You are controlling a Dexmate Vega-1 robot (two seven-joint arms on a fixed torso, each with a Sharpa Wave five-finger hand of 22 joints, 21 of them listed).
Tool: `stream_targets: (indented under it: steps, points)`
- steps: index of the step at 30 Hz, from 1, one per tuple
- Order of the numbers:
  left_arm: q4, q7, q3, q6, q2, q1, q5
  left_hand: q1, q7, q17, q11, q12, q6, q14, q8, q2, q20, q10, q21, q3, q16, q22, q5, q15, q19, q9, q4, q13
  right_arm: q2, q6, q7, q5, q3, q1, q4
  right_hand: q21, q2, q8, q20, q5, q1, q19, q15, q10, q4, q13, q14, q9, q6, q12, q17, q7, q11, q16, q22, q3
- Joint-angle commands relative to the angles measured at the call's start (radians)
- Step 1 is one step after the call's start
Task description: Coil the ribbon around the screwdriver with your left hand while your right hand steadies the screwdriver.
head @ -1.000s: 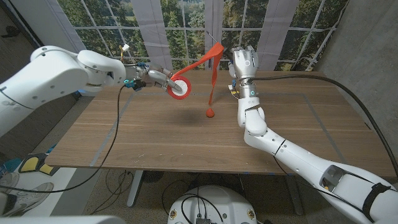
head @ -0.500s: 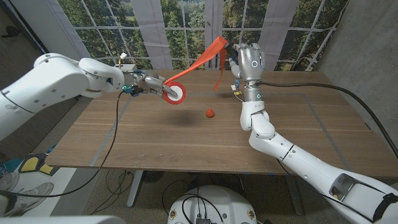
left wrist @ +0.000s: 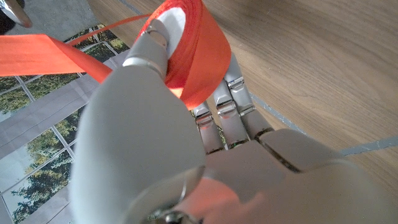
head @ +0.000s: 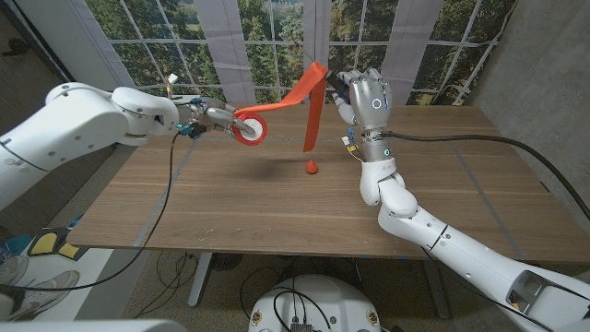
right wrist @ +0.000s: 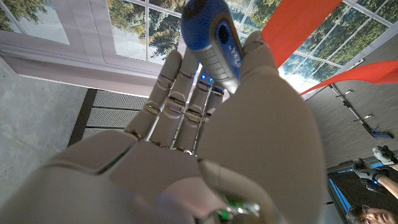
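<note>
The right robot hand [head: 368, 96] grips the screwdriver [right wrist: 214, 45] above the counter [head: 277, 198], steadying it. Left of the screwdriver, the left robot hand [head: 210, 117] holds the ribbon spool [head: 249, 128]; ribbon [head: 312, 103] drapes over the shaft, ready for coiling.

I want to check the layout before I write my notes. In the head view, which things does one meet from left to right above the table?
Left hand → ribbon spool → hanging ribbon tail → right hand holding the screwdriver.
</note>
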Motion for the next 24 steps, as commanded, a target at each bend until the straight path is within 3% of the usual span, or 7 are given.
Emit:
stream_targets:
  steps: [1,8,24]
  points:
    - [0.032,0.07,-0.019,-0.018,-0.039,0.011,0.01,0.134,0.081,0.327,-0.02,-0.003,0.097,0.285,0.004,0.143,-0.023,0.021,0.008,0.01,-0.004,-0.002,0.006,-0.276,-0.004,0.049,0.009,0.271,-0.026,0.137,-0.05,-0.001,0.014,-0.032,-0.023,0.008,0.169,0.001,-0.147,0.006,0.16,-0.004,-0.116,0.02,0.005,0.103,0.082,0.002,0.089,0.006,0.003,-0.088,-0.016,-0.002,0.0,0.0]
    - [0.055,0.074,0.021,-0.002,-0.069,-0.05,0.038,0.133,0.077,0.328,-0.018,-0.005,0.1,0.287,0.001,0.144,-0.024,0.023,0.013,0.01,-0.01,-0.008,0.005,-0.276,-0.005,0.049,0.009,0.272,-0.026,0.19,-0.042,-0.03,0.001,-0.03,-0.018,0.012,0.169,-0.001,-0.147,0.006,0.16,-0.008,-0.115,0.019,0.006,0.107,0.081,0.002,0.088,0.004,0.004,-0.089,-0.018,-0.005,0.0,-0.001]
    - [0.027,0.074,0.127,0.042,-0.143,-0.223,0.17,0.132,0.077,0.336,-0.021,-0.009,0.104,0.293,-0.006,0.141,-0.027,0.026,0.025,0.009,-0.018,-0.02,0.003,-0.276,-0.011,0.049,0.008,0.275,-0.012,0.161,0.047,-0.174,-0.073,0.005,0.065,0.023,0.169,-0.002,-0.147,0.008,0.163,-0.019,-0.115,0.02,0.007,0.111,0.08,0.006,0.091,-0.001,0.009,-0.091,-0.021,-0.01,-0.001,-0.005]
